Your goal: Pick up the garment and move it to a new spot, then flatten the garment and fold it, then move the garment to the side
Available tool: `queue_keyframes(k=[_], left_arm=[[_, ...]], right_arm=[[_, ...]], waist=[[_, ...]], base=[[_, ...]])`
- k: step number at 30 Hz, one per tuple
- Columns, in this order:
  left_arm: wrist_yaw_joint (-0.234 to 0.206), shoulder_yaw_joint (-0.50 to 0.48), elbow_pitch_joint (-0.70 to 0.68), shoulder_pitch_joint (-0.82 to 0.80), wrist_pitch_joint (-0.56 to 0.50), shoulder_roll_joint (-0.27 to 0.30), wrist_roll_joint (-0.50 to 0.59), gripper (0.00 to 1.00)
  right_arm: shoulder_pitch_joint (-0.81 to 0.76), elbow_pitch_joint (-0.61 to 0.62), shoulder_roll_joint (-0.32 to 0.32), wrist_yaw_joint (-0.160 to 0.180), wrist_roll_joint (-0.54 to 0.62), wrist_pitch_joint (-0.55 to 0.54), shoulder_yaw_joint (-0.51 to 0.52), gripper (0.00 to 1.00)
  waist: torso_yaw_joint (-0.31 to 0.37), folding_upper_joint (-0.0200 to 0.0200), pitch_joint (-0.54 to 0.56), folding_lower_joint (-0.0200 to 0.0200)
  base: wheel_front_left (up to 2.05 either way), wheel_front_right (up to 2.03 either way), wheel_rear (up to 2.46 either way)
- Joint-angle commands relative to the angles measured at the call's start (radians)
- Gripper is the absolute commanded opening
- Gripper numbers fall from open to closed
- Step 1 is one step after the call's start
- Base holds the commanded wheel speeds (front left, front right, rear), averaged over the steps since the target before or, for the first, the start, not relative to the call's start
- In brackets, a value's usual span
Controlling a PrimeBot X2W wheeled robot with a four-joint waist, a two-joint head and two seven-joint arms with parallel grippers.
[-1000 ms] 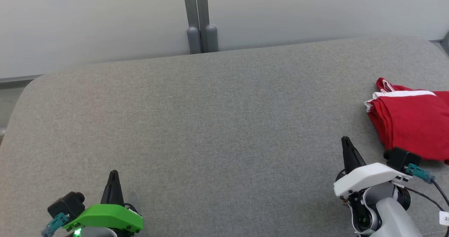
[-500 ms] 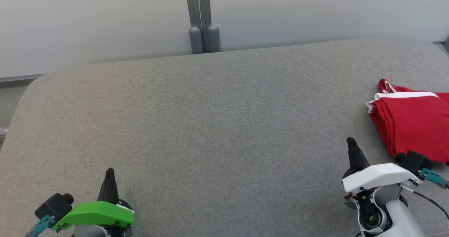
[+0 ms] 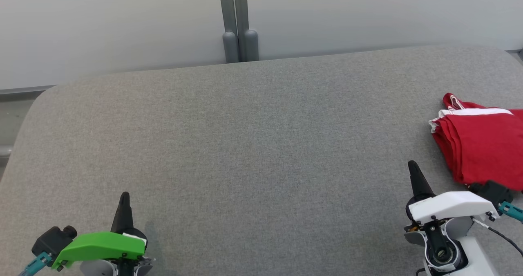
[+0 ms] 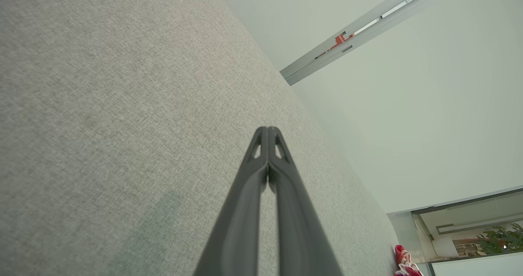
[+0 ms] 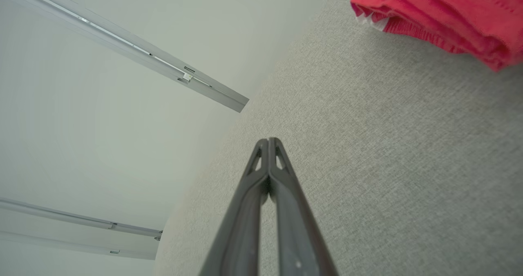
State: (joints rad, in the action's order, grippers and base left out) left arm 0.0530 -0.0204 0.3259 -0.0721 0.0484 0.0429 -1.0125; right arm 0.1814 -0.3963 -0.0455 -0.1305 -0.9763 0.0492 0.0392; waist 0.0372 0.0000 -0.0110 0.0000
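Starting at the left of the head view, we count 1 left gripper, green cover, at the lower left. Its 2 dark fingers are pressed together tip to tip and grasp nothing, and they point up the pic above the fabric. Below it lies 1 grey upholstered surface, wide and w/ rounded corners, which takes most of the view. Behind it, approx. at the top middle, 2 grey vertical posts stand side by side against 1 pale wall. Each post ends in a rounded foot just at the far edge of the surface. More to the right, at the lower right, there is 1 right gripper, white cover. Its 2 fingers are also clenched on each other w/o holding anything, as the right wrist view shows clearly. At the far right we find 1 red garment w/ white trim. It lies folded in several layers on the surface, near the right end, and is partly cut by the pic border. The garment is near the right gripper, to its right and a bit farther from the robot, apart from the fingertips. The 1 black camera block on this gripper overlaps the garment's near edge in the head view, and we cannot tell if they touch. The left gripper is well apart from the garment, w/ nearly the whole surface between them.
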Motion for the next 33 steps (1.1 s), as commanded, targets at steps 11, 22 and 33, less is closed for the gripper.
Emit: queue_keyframes(k=[11,22,33], left_arm=[[0.022,-0.024,-0.028,-0.03,-0.036,0.007,-0.135,0.0],[0.036,-0.039,-0.04,-0.034,-0.064,0.008,-0.236,0.0],[0.047,-0.055,-0.052,-0.038,-0.09,0.009,-0.333,0.0]], right_arm=[[-0.015,0.046,-0.005,0.0,-0.141,-0.037,0.019,0.0],[-0.028,0.07,-0.006,0.0,-0.249,-0.066,0.031,0.0],[-0.042,0.093,-0.006,0.0,-0.35,-0.092,0.043,0.0]], waist=[[-0.006,0.0,0.001,0.0],[-0.011,0.0,0.002,0.0],[-0.017,0.0,0.004,0.0]], base=[[0.0,0.0,0.0],[0.0,0.0,0.0],[0.0,0.0,0.0]])
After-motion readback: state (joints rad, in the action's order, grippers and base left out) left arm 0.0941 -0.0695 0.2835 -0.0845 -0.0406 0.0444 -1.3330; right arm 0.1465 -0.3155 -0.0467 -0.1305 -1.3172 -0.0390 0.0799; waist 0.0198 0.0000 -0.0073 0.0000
